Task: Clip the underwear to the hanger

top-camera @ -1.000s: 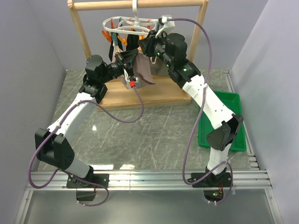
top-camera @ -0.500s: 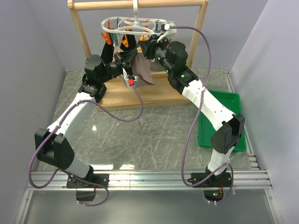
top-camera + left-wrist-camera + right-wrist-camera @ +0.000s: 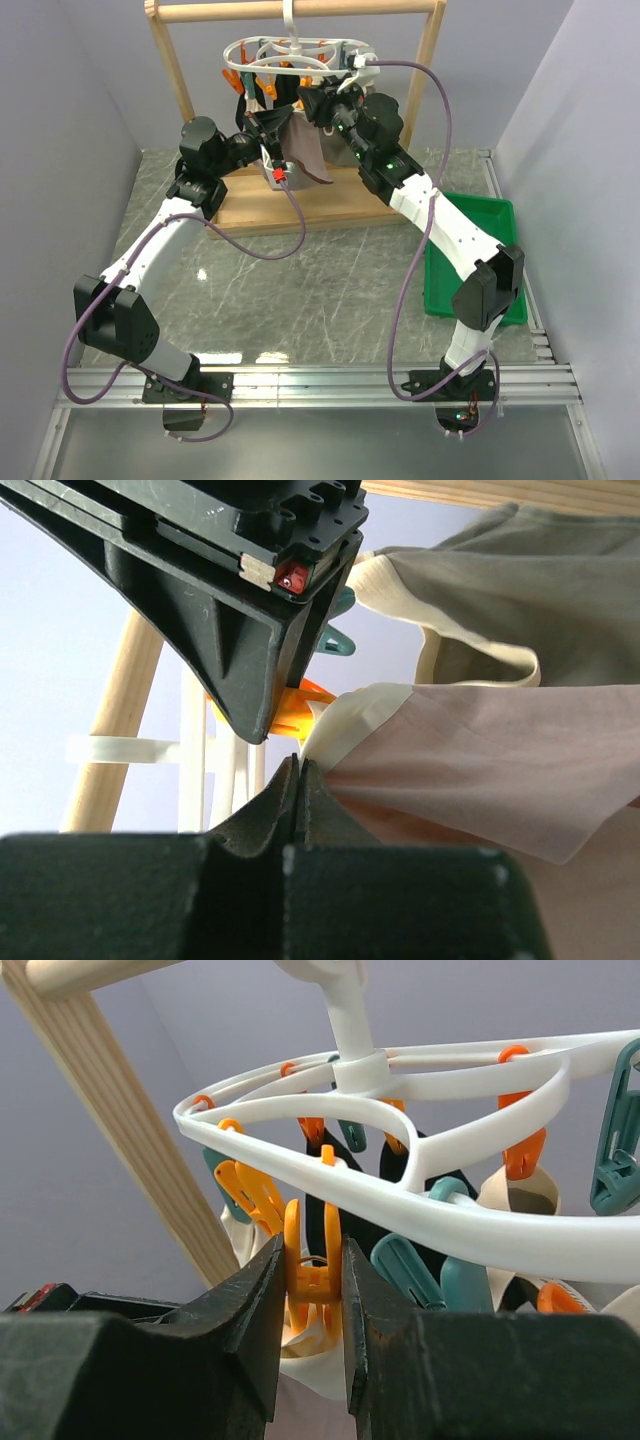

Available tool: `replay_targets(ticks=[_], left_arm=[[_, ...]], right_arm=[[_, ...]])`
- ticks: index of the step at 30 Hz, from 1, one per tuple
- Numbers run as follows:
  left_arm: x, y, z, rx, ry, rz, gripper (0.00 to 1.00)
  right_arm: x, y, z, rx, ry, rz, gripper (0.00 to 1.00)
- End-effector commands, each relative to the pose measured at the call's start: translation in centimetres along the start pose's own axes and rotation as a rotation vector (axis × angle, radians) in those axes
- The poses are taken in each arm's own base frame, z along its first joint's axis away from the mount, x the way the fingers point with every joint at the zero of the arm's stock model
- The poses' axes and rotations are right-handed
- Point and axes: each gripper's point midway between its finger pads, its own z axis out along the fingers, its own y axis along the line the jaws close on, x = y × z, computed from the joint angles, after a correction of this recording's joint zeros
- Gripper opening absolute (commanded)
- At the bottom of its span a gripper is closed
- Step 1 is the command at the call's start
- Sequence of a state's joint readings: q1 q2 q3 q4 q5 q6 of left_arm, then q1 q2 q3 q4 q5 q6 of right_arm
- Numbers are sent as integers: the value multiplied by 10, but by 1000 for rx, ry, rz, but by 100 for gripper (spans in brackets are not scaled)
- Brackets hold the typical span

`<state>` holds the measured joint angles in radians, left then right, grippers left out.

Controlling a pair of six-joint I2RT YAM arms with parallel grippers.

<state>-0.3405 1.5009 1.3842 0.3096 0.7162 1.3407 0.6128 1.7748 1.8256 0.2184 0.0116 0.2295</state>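
A: Your left gripper [image 3: 298,777]?
B: Pinched tight on the underwear [image 3: 480,765] at its cream waistband corner, just beside 1 orange peg [image 3: 295,708].
A: Your right gripper [image 3: 310,1265]?
B: Narrowed, squeezing 1 orange peg that dangles from the hanger [image 3: 440,1205]; the underwear hangs just below.

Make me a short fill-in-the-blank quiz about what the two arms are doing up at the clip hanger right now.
1. The right gripper squeezes an ___ peg on the hanger.
2. The left gripper is shut on the pink-beige ___, the garment to be clipped.
3. The hanger hangs from a ___ rack.
Missing words: orange; underwear; wooden.
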Motion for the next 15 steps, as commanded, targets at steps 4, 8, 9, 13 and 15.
replay_targets(ticks=[4,8,9,13,15], left_arm=[[-19,39,-7,-71,-47,49,0],[-19,41,-6,-75,-49,48,0],[-19,41,-6,-76,-47,47,0],[-17,42,-5,-77,-44,48,0],[-17,41,-4,-77,-45,44,0]], right_arm=[[-45,9,-13,-27,-103,-27,1],[-45,9,-13,-28,-101,-27,21],[-46,10,-14,-30,-103,-28,23],[-46,10,-14,-31,-99,-25,34],[-46,11,-14,-32,-99,-25,37]])
